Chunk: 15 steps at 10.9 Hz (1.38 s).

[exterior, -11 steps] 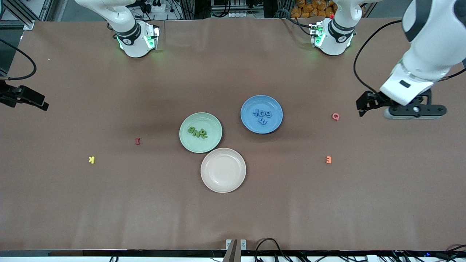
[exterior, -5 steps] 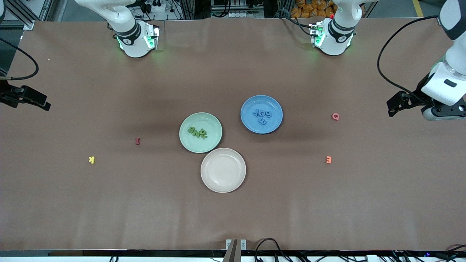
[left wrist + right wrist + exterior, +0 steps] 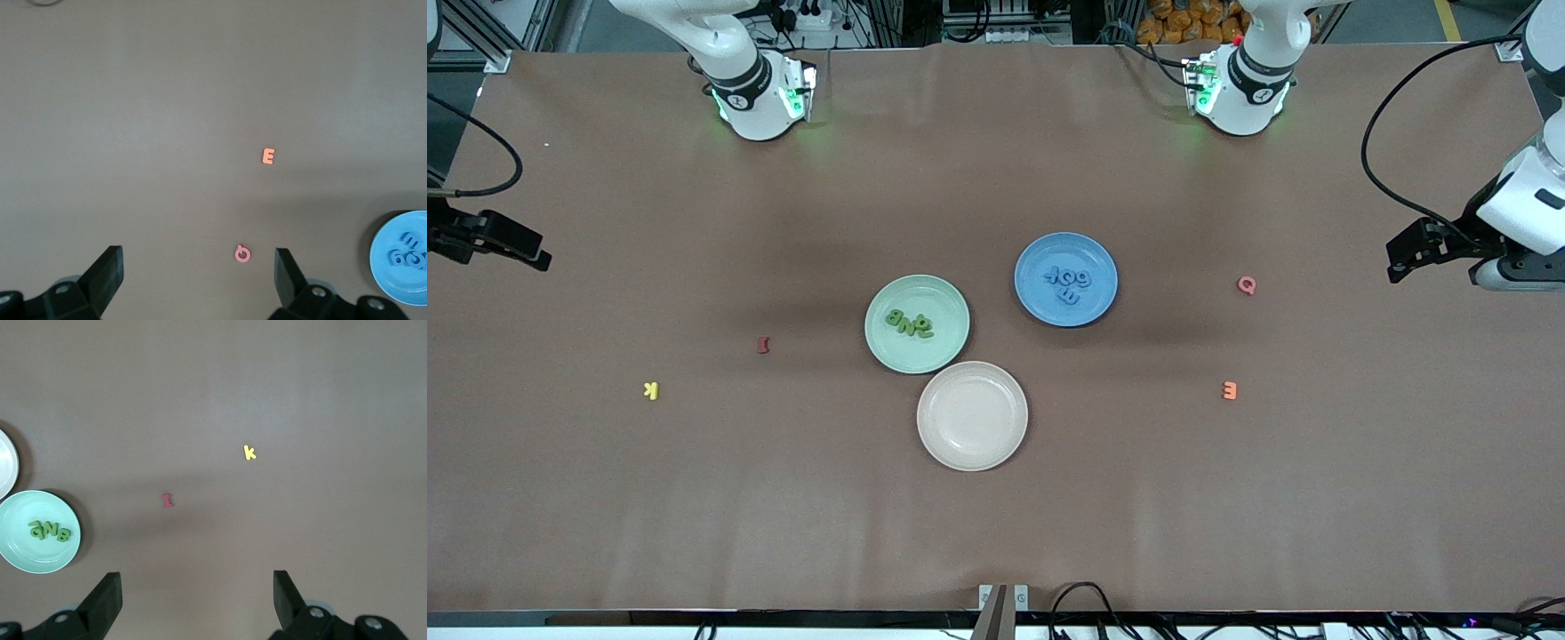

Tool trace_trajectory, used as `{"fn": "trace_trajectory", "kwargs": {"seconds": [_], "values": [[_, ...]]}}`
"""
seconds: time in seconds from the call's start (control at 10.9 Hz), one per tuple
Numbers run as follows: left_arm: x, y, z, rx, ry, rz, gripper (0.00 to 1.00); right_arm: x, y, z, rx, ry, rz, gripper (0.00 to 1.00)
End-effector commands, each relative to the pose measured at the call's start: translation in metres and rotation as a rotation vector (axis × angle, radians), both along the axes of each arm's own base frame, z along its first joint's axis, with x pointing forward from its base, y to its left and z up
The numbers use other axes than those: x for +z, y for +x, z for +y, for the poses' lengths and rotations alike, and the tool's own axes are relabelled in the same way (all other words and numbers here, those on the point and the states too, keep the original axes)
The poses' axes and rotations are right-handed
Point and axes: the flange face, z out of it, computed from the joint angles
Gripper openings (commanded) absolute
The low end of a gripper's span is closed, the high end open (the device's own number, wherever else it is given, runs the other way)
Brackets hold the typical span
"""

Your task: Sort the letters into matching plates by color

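Sorting looks done, as far as can be judged: the green letters (image 3: 909, 323) sit clustered in the mint plate (image 3: 946, 347) near mid-table, and the blue letters (image 3: 1068, 281) lie in the blue plate (image 3: 1042, 302), which sits just beside it toward the left arm's end and a bit farther from the front camera. No green or blue pieces show loose on the brown table cover (image 3: 996, 524), so nothing seems left to move. Both arms wait at the table ends w/ nothing held: left gripper (image 3: 198, 273) hangs over bare cover at its own end, jaws spread wide & empty; right gripper (image 3: 197, 595) likewise at its end, jaws wide, empty. Leftovers not part of the job: a white plate (image 3: 972, 415) touching the mint one, nearer the camera, nothing in it; pink Q (image 3: 1247, 284) & orange E (image 3: 1230, 390) toward the left arm's end; dark red letter (image 3: 763, 345) & yellow K (image 3: 651, 390) toward the right arm's. Plates are round, shallow, smooth matte plastic w/ low rims; letters look chunky, soft-edged, foam-like. Cover is matte, faintly creased.
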Motion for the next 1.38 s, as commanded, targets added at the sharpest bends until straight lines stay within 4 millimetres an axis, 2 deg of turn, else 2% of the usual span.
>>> {"fn": "trace_trajectory", "kwargs": {"seconds": [0.0,0.09,0.28,0.46,0.55,1.28], "values": [[0.01,-0.007,-0.004,-0.027,-0.026,0.024,1.0,0.0,-0.002,-0.002,-0.015,-0.011,-0.006,1.0],[0.01,-0.008,-0.015,-0.044,-0.027,0.032,1.0,0.0,-0.002,-0.002,-0.015,-0.011,-0.006,1.0],[0.016,-0.009,-0.024,-0.058,-0.028,0.022,1.0,0.0,-0.002,-0.002,-0.015,-0.011,-0.006,1.0],[0.039,-0.01,-0.026,-0.062,-0.028,0.01,1.0,0.0,-0.002,-0.001,-0.015,-0.01,-0.006,1.0],[0.041,-0.01,-0.029,-0.068,-0.028,0.008,1.0,0.0,-0.002,-0.001,-0.013,-0.009,-0.006,1.0],[0.037,-0.008,-0.04,-0.09,-0.028,0.013,1.0,-0.001,0.0,0.001,-0.01,-0.01,-0.01,1.0]]}}
